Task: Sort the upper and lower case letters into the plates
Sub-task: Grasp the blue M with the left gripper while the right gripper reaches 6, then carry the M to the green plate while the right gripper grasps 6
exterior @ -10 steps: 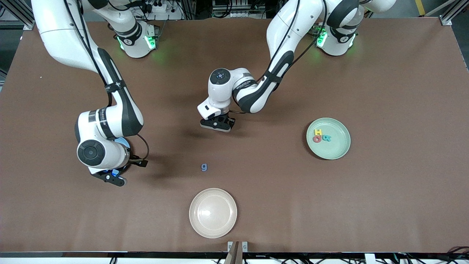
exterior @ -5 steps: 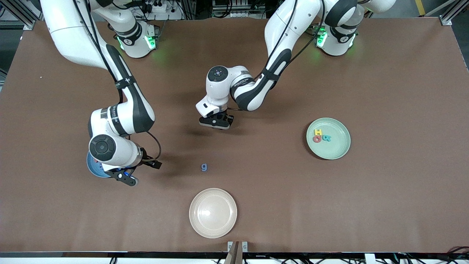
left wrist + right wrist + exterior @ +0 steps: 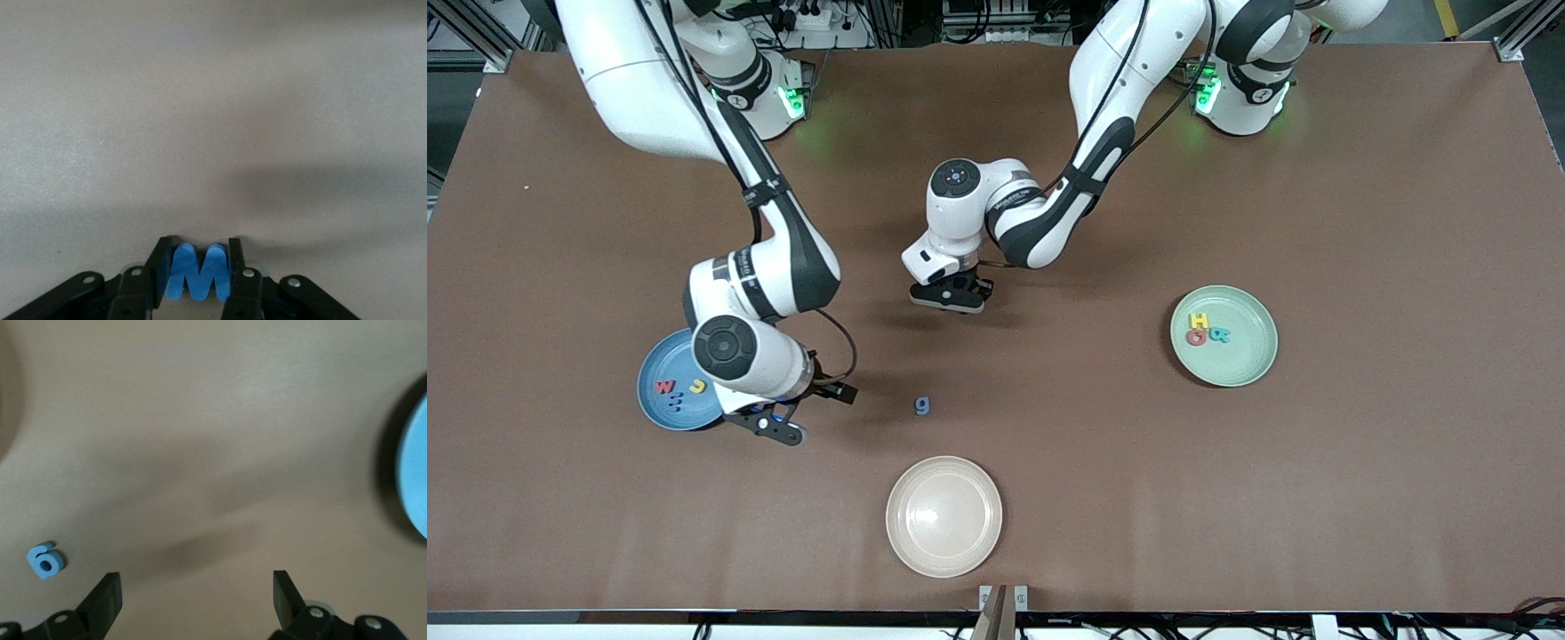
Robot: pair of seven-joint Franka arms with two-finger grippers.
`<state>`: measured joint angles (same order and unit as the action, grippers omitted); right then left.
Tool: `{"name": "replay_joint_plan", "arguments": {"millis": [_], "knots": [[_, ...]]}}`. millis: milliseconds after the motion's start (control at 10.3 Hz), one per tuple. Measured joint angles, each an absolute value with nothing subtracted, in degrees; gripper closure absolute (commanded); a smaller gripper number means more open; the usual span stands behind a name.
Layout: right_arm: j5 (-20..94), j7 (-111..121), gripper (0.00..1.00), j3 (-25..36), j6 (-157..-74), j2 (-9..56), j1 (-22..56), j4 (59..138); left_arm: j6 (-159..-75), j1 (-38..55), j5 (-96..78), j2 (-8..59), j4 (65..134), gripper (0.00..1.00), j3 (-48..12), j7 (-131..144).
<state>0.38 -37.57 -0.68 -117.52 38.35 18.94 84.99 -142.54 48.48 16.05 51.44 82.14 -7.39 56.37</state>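
Note:
My left gripper (image 3: 951, 298) is shut on a blue letter M (image 3: 198, 273) and holds it above the bare table near the middle. My right gripper (image 3: 769, 427) is open and empty (image 3: 197, 593), well above the table beside the blue plate (image 3: 658, 360). That plate holds a red w (image 3: 663, 387), a yellow letter (image 3: 698, 385) and a blue letter (image 3: 676, 405). The mint green plate (image 3: 1240, 360) holds a yellow H (image 3: 1200, 320), a red letter (image 3: 1196, 337) and a teal letter (image 3: 1220, 335). A blue g (image 3: 922, 405) lies alone on the table and also shows in the right wrist view (image 3: 45, 561).
A cream-beige plate (image 3: 943, 516) sits empty near the front edge, nearer the camera than the blue g. The blue plate's rim (image 3: 413, 473) shows at the edge of the right wrist view. The table is a brown mat.
My right arm has moved off the blue plate toward the blue g, uncovering the plate and its letters. My left gripper has shifted only slightly, still holding the M.

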Motion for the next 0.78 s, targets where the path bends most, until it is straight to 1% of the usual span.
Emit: {"name": "replay_joint_plan", "arguments": {"millis": [194, 388, 583, 680, 777], "knots": [[0.42, -32.84, 0.00, -0.35, -118.15, 38.84, 18.63, 84.52, -138.69, 46.94, 16.05, 51.07, 81.73, 0.72, -7.46, 55.77], [0.94, -30.86, 0.00, -0.50, -121.38, 39.14, 18.80, 84.48, -134.02, 42.86, 15.54, 50.04, 81.42, 0.73, -8.83, 50.44], [1.01, -30.70, 0.00, -1.36, -124.98, 39.79, 19.50, 84.39, -125.84, 35.62, 15.30, 47.36, 81.26, 0.76, -12.28, 40.43], [1.01, -30.70, 0.00, -1.83, -126.29, 40.51, 20.09, 83.90, -121.55, 31.38, 15.28, 45.72, 81.59, 0.76, -13.67, 33.89], [1.02, -30.73, 0.00, -1.95, -126.67, 41.66, 20.94, 82.78, -118.85, 27.01, 15.25, 43.98, 83.08, 0.76, -14.30, 26.19]]}}
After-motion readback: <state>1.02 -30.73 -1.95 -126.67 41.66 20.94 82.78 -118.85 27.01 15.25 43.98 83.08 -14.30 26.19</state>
